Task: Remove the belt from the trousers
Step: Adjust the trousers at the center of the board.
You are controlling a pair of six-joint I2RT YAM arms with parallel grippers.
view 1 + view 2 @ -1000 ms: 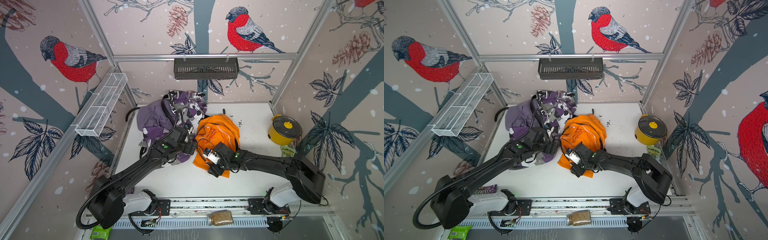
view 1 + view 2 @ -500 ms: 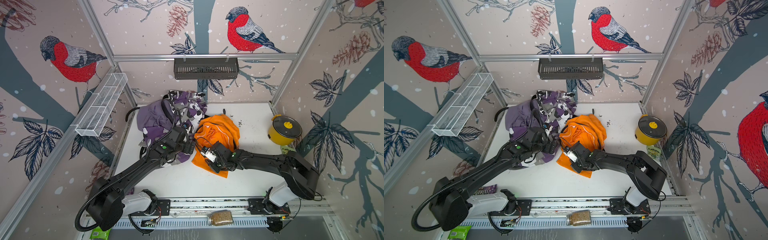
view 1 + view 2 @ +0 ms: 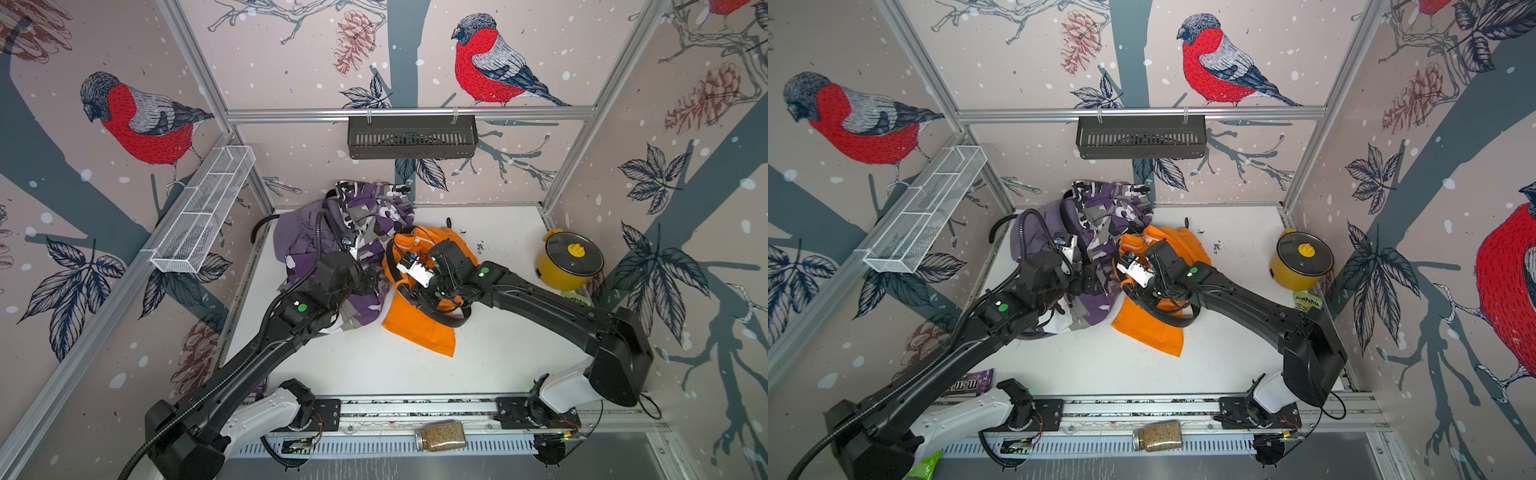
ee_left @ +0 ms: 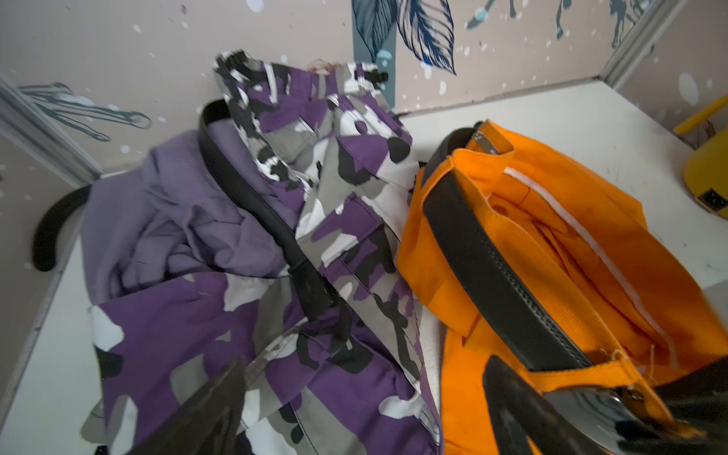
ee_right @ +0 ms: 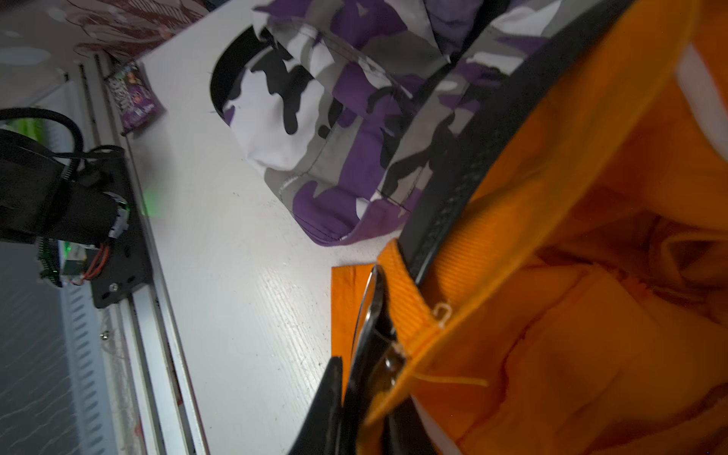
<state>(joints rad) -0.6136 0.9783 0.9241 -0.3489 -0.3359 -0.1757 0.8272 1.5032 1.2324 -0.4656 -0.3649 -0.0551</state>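
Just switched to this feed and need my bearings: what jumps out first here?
Bright orange trousers lie mid-table, a black belt through their waistband, with the right pincer shut at its buckle. Camouflage trousers are heaped beside them toward the back left corner, and a yellow pot stands by the right wall.

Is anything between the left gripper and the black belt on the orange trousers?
Nothing visible. The belt lies exposed along the waistband of the orange trousers, just ahead of the open left gripper; the camouflage trousers lie beside it, not over it.
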